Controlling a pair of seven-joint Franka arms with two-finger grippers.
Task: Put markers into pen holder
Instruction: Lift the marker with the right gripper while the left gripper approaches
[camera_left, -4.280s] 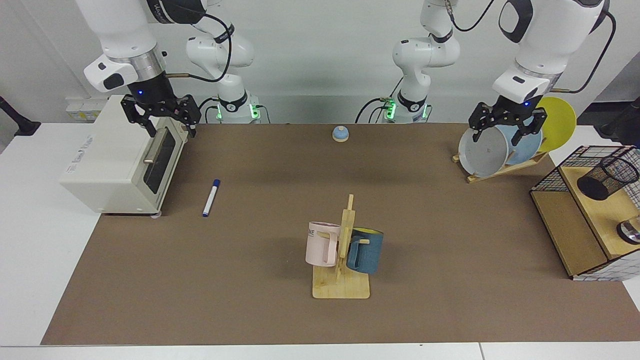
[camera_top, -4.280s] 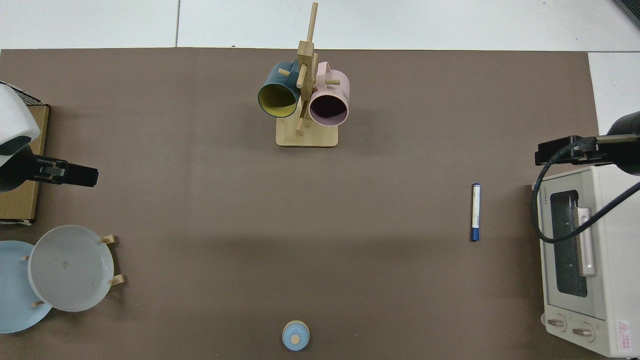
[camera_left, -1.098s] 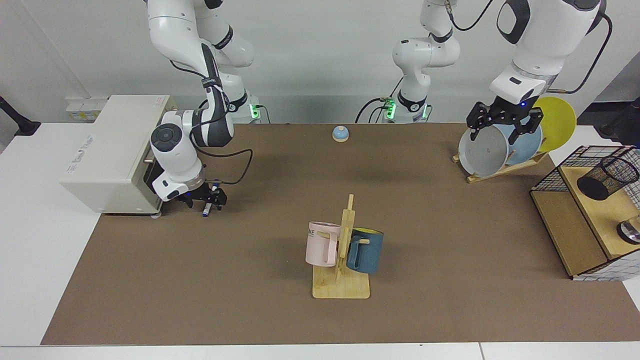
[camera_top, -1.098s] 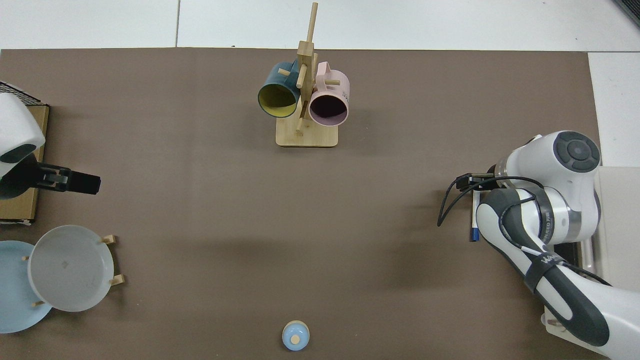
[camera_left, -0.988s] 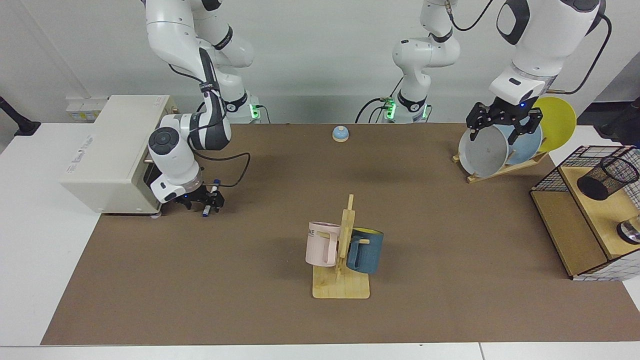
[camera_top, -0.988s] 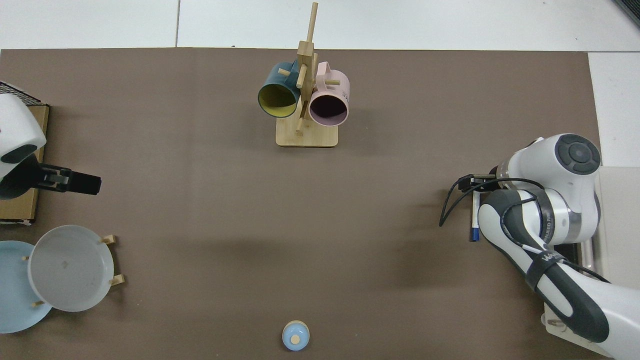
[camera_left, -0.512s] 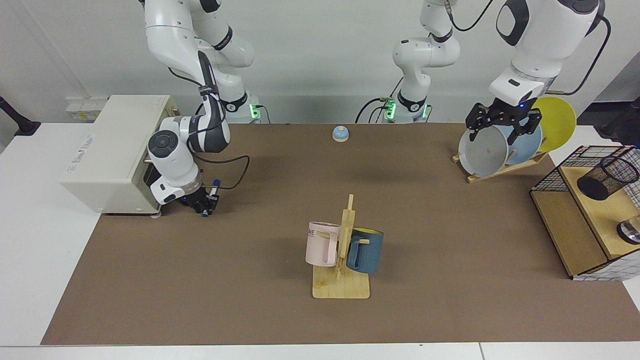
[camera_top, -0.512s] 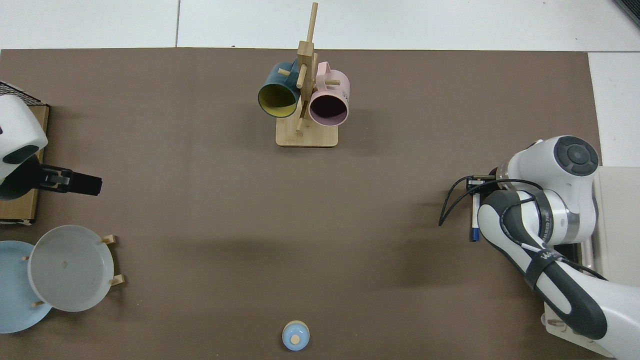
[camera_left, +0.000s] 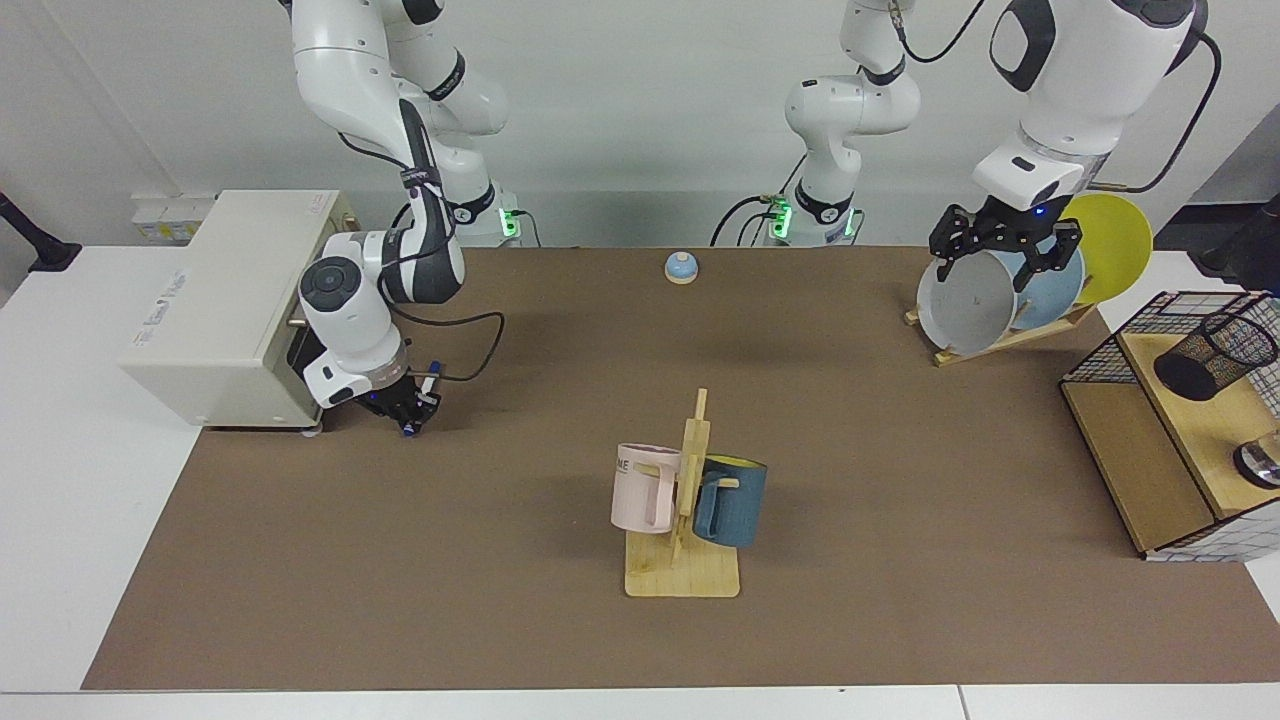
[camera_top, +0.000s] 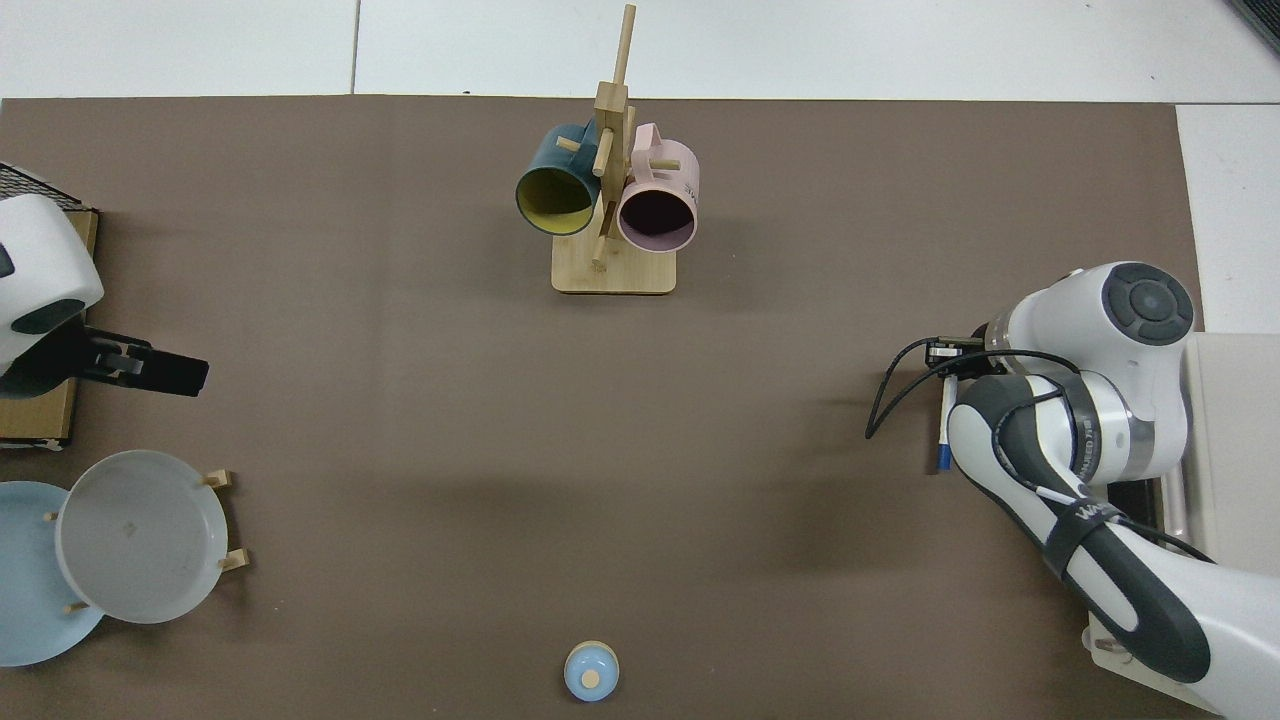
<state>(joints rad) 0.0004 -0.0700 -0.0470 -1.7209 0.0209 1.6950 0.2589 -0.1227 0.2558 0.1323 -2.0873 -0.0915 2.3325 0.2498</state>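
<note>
The marker (camera_left: 422, 393) lies low at the brown mat, just beside the front of the white toaster oven (camera_left: 232, 305). In the top view its white barrel and blue end (camera_top: 943, 440) show past the edge of the arm that covers the rest. The right tool (camera_left: 408, 408) is down on it, fingers closed around the barrel, with the blue cap end poking out on the far side and the blue tail end just showing below the fingers. Whether the marker rests on the mat or is just clear of it cannot be told. The right arm bends down from its base at the back of the surface, its wrist right next to the oven door.

The pen holder (camera_left: 1214, 356), a black mesh cup, stands well apart at the opposite end of the surface, on the upper wooden board of a wire-sided shelf (camera_left: 1138, 455), tilted in the facing view. A shiny round metal object (camera_left: 1260, 463) sits on the same board, nearer the camera.

The left tool (camera_left: 994, 260) hangs with its fingers spread apart and holding nothing, in front of the grey plate (camera_left: 964, 301) in a wooden plate rack (camera_left: 1000, 338); a light blue and a yellow plate (camera_left: 1116, 246) stand behind it. This arm waits.

In the middle of the mat a wooden mug stand (camera_left: 684, 568) carries a pink mug (camera_left: 643, 488) and a dark blue mug (camera_left: 731, 501). A small blue knob-like object (camera_left: 680, 267) sits at the far edge.
</note>
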